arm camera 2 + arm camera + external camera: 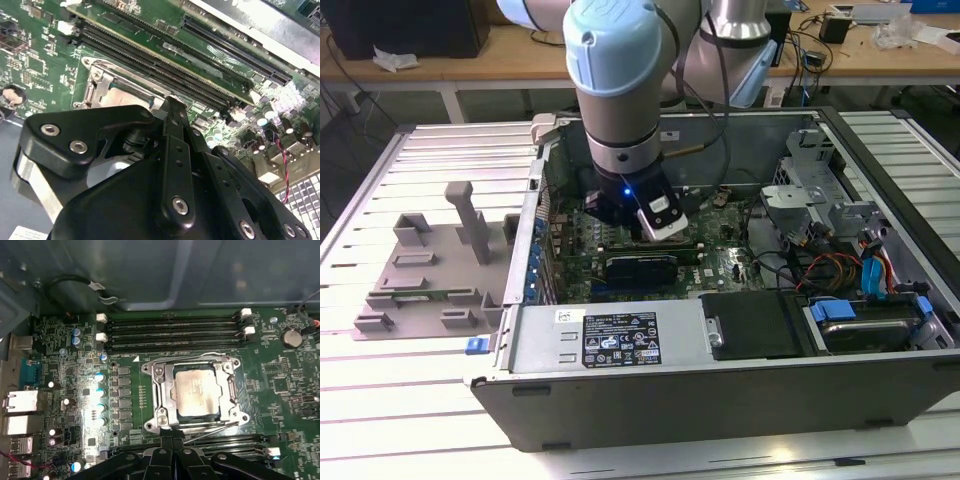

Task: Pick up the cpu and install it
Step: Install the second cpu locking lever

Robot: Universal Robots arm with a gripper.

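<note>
The cpu, a silvery-grey square chip, lies flat inside the metal socket frame on the green motherboard. Nothing covers its top plate. My gripper hovers just beside the socket's edge, next to the thin lever wire. Its black fingers are pressed together with nothing between them. In the second wrist view the gripper points down at the socket frame from above. In the exterior view the arm's wrist reaches down into the open computer case.
Memory slots run along one side of the socket, and a loose black cable lies beyond them. A grey plastic tray sits on the table at the exterior view's left. Drive cages and coloured cables fill the case's right.
</note>
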